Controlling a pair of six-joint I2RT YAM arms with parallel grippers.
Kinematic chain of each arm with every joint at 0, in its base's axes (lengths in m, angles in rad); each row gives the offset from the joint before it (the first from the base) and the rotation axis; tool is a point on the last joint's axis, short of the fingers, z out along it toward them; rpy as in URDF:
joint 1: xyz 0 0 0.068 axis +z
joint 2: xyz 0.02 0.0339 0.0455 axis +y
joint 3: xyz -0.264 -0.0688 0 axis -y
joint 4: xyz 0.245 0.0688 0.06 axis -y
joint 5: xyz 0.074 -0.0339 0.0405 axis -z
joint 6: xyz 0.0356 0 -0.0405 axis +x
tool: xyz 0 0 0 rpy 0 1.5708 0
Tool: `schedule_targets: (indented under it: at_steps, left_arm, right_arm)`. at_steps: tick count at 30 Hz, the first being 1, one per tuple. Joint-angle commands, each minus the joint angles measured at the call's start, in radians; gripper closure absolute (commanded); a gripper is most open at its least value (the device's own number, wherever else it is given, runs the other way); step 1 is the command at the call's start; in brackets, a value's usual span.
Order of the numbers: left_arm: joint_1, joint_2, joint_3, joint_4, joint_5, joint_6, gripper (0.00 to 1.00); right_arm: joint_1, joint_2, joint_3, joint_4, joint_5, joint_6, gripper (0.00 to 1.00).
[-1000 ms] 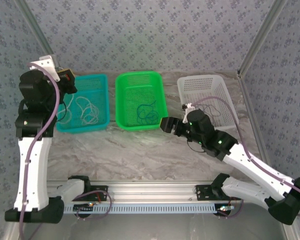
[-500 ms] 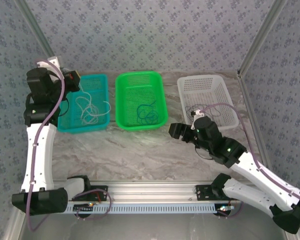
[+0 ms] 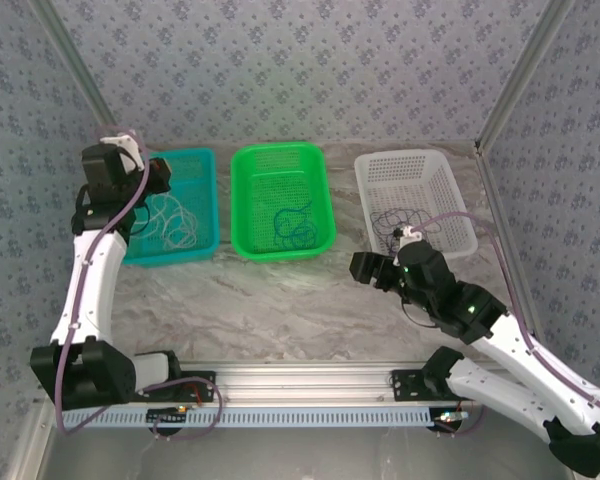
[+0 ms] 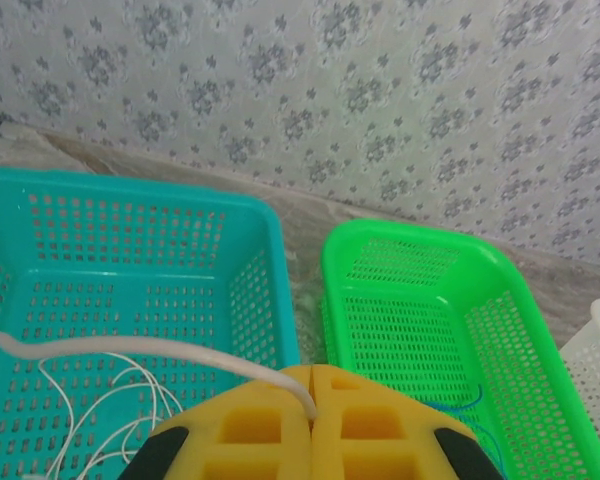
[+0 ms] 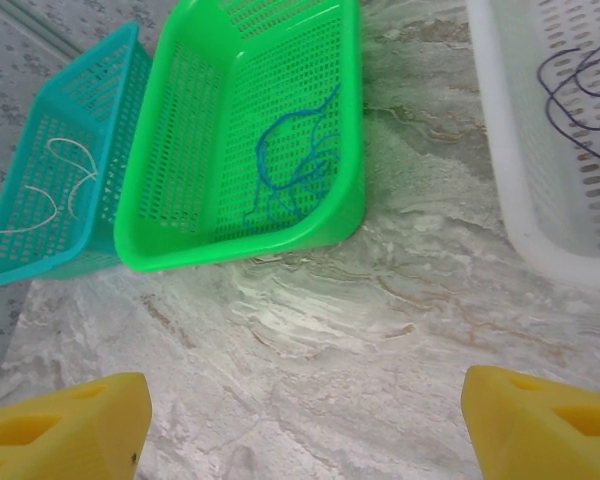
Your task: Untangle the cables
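Observation:
The whitish cable [image 3: 172,220] lies in loose loops in the teal basket [image 3: 206,160]. One strand of it [image 4: 130,346] rises into my left gripper [image 4: 311,378], which is shut on it above the basket's near end; this gripper [image 3: 157,174] hangs over the basket's left rim. The blue cable [image 3: 296,224] lies in the green basket [image 3: 278,150], and the dark cable [image 3: 408,218] in the white basket [image 3: 412,156]. My right gripper [image 3: 365,268] hovers open over bare table between the green and white baskets, its fingers [image 5: 65,432] wide apart with nothing between them.
The three baskets stand side by side at the back of the marble table [image 3: 280,300]. Patterned walls with metal posts close in the back and sides. An aluminium rail [image 3: 300,385] runs along the near edge between the arm bases.
My left gripper has swung right and down over the teal basket's left rim. My right gripper has drawn back to the right and nearer, away from the green basket's corner.

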Motion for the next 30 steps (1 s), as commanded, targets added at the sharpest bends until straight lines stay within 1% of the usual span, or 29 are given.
schedule_targets:
  at_steps: [1, 3, 4, 5, 7, 9, 11, 12, 13, 14, 15, 16, 18, 20, 23, 25, 27, 29, 30]
  left_arm:
    - [0.004, 0.038, -0.031, 0.039, 0.003, 0.012, 0.84]
    - [0.004, 0.063, -0.040, 0.020, -0.003, 0.012, 0.77]
    - [0.004, 0.076, -0.039, 0.004, -0.012, 0.013, 0.70]
    - [0.006, 0.086, -0.037, -0.011, -0.023, 0.013, 0.65]
    - [0.005, 0.103, -0.034, -0.037, -0.057, 0.015, 0.58]
    - [0.006, 0.111, -0.037, -0.056, -0.102, 0.007, 0.44]
    - [0.009, 0.120, -0.038, -0.071, -0.133, -0.002, 0.36]
    - [0.009, 0.122, -0.037, -0.077, -0.142, -0.003, 0.21]
    - [0.009, 0.124, -0.038, -0.076, -0.144, 0.000, 0.11]
    - [0.009, 0.125, -0.040, -0.076, -0.146, 0.003, 0.04]
    - [0.008, 0.125, -0.045, -0.073, -0.150, 0.009, 0.01]
    - [0.009, 0.123, -0.052, -0.063, -0.155, 0.020, 0.01]
    - [0.009, 0.113, -0.087, -0.021, -0.173, 0.040, 0.01]
    - [0.008, 0.094, -0.157, 0.064, -0.190, 0.069, 0.01]
    - [0.007, 0.058, -0.300, 0.259, -0.203, 0.123, 0.01]
    - [0.007, 0.046, -0.384, 0.382, -0.211, 0.163, 0.01]
    - [0.007, 0.050, -0.442, 0.448, -0.218, 0.190, 0.01]
    - [0.007, 0.059, -0.479, 0.495, -0.219, 0.206, 0.00]
    - [0.007, 0.062, -0.503, 0.525, -0.219, 0.214, 0.01]
  right_arm:
    - [-0.011, -0.012, 0.000, -0.080, 0.079, -0.065, 0.16]
    - [-0.017, -0.012, 0.006, -0.096, 0.117, -0.114, 0.15]
    - [-0.022, -0.011, 0.011, -0.105, 0.137, -0.119, 0.15]
    - [-0.027, -0.011, 0.016, -0.109, 0.153, -0.166, 0.14]
    - [-0.040, -0.009, 0.029, -0.114, 0.187, -0.227, 0.12]
    - [-0.058, -0.003, 0.042, -0.115, 0.212, -0.280, 0.11]
    - [-0.082, 0.006, 0.052, -0.104, 0.221, -0.334, 0.11]
    - [-0.098, 0.014, 0.054, -0.092, 0.221, -0.362, 0.11]
    - [-0.112, 0.023, 0.054, -0.076, 0.221, -0.394, 0.11]
    - [-0.125, 0.032, 0.052, -0.062, 0.219, -0.426, 0.11]
    - [-0.144, 0.043, 0.049, -0.036, 0.225, -0.466, 0.11]
    - [-0.164, 0.056, 0.044, -0.023, 0.235, -0.508, 0.11]
    - [-0.213, 0.076, 0.022, 0.065, 0.256, -0.594, 0.09]
    - [-0.279, 0.087, -0.037, 0.212, 0.235, -0.703, 0.09]
    - [-0.423, 0.132, -0.131, 0.427, 0.127, -0.786, 0.08]
    - [-0.527, 0.201, -0.151, 0.496, 0.045, -0.801, 0.02]
    - [-0.591, 0.261, -0.174, 0.573, 0.009, -0.815, 0.02]
    - [-0.634, 0.299, -0.240, 0.722, -0.027, -0.852, 0.02]
    - [-0.660, 0.318, -0.273, 0.797, -0.066, -0.850, 0.02]
